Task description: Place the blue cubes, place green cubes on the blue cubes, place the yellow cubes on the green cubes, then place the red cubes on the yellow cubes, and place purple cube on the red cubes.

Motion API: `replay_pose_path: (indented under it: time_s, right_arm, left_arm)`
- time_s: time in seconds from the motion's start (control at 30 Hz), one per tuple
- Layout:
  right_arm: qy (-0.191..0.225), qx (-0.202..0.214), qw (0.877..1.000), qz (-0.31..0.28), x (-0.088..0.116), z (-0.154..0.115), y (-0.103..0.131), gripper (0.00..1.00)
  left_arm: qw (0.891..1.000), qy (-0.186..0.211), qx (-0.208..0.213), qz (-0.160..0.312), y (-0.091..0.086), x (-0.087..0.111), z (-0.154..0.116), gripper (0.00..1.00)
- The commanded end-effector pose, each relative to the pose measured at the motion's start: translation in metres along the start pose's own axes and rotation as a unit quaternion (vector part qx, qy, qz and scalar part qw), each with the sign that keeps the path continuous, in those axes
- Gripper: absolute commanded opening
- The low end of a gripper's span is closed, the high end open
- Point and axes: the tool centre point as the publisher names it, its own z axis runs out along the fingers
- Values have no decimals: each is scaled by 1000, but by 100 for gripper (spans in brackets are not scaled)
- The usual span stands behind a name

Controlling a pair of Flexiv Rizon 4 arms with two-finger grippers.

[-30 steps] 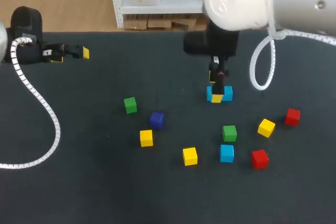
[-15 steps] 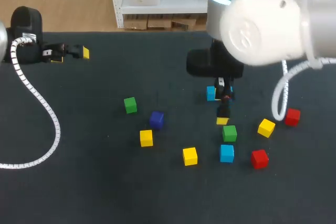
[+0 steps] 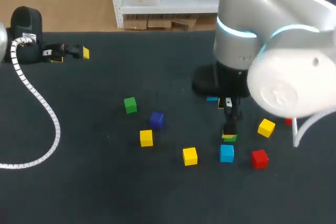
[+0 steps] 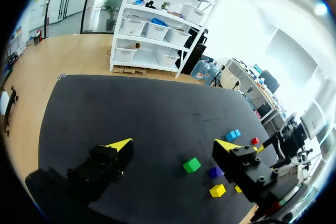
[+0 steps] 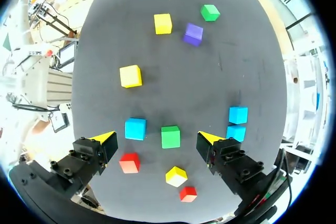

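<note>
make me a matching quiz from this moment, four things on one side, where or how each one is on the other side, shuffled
Things:
1. purple cube
2. right gripper
3. left gripper
4. pair of blue cubes

Places or states:
A. side by side, close together
B. open, far from every cube
C. close to a yellow cube and the far green cube
D. open, over the near green cube

Pairs: 1-C, 2-D, 3-B, 4-A
</note>
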Motion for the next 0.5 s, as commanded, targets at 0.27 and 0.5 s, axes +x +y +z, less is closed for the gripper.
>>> replay_pose_path:
  time_s: [0.27,0.5]
  right_arm:
    - [13,19,1000,10,-1,17,21,100]
    - [17,0,1000,20,2,32,29,100]
  left_arm:
    - [1000,0,0,0,0,0,0,100]
    - [1000,0,0,0,0,0,0,100]
